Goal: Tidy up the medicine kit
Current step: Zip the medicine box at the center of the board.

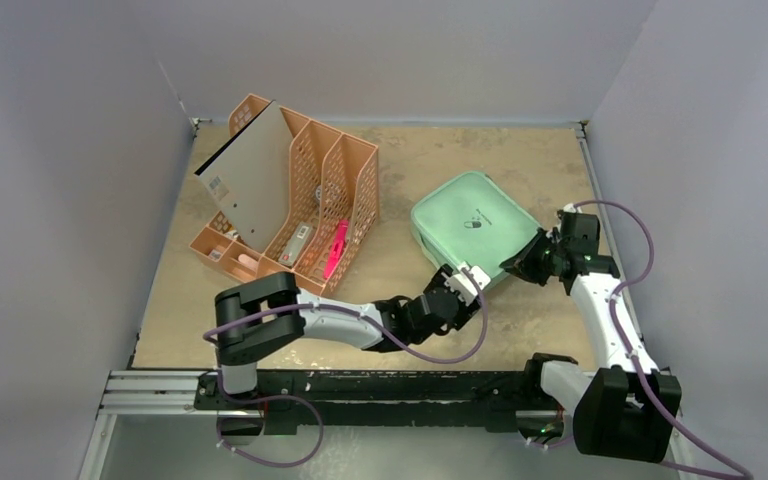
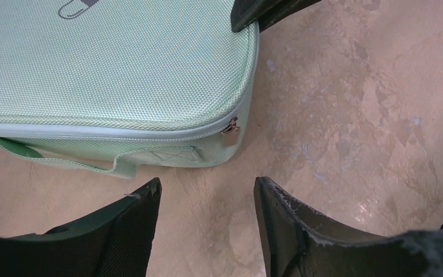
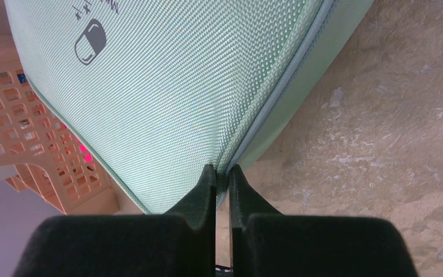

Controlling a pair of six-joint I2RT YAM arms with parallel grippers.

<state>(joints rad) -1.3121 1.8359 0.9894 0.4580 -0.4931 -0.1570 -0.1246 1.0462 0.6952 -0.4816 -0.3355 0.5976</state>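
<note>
The medicine kit (image 1: 474, 228), a mint-green soft case with its lid down, lies on the table right of centre. In the left wrist view its near corner (image 2: 109, 63) shows the zipper pull (image 2: 231, 127) and a fabric handle strap (image 2: 92, 164). My left gripper (image 2: 206, 187) stands open just short of that corner, over bare table, with nothing between its fingers; it also shows in the top view (image 1: 475, 278). My right gripper (image 3: 222, 170) is shut, pinching the kit's zipped edge (image 3: 179, 86) at its right corner (image 1: 513, 266).
An orange mesh file rack (image 1: 290, 200) stands at the back left, holding a large grey board (image 1: 255, 180) and a pink item (image 1: 336, 250). Grey walls close in the table on the left, right and back. The rack (image 3: 11, 127) shows to the left of the kit.
</note>
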